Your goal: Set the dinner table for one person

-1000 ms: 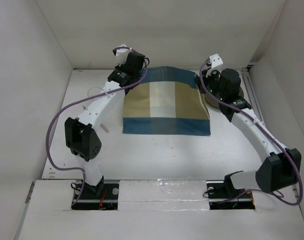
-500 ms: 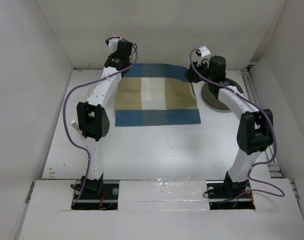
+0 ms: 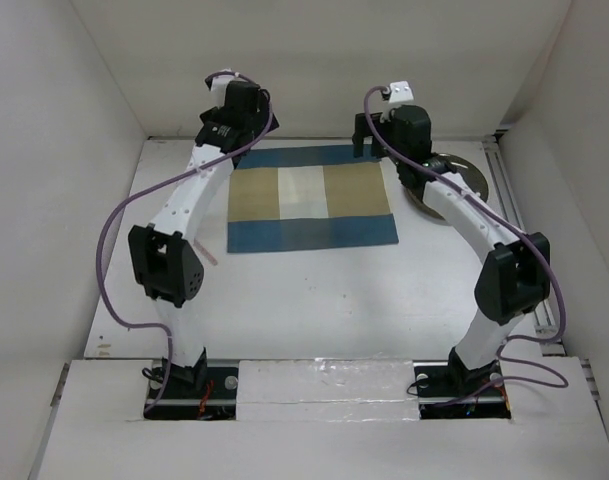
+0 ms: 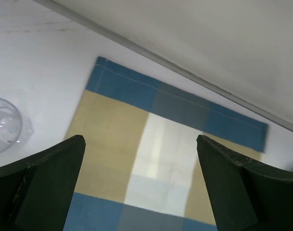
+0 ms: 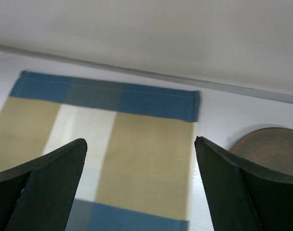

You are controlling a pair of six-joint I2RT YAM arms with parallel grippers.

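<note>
Both claws just sprang wide: left claw (image 4: 140,139) and right claw (image 5: 140,140), each holding nothing. The placemat (image 3: 312,195), bunched at its far corners a second ago, now lies flat on the white surface (image 3: 314,300), toward the back wall (mat step looks done). Left wrist alone shows a clear glass (image 4: 4,130) beside the mat. Right wrist catches the brown plate (image 5: 266,151).

Soft, even light on the dinner table (image 3: 314,300); wrist views blurred.

Nothing can be read — no lettering shows on the placemat (image 3: 312,208) or the dinner table (image 3: 314,300).
</note>
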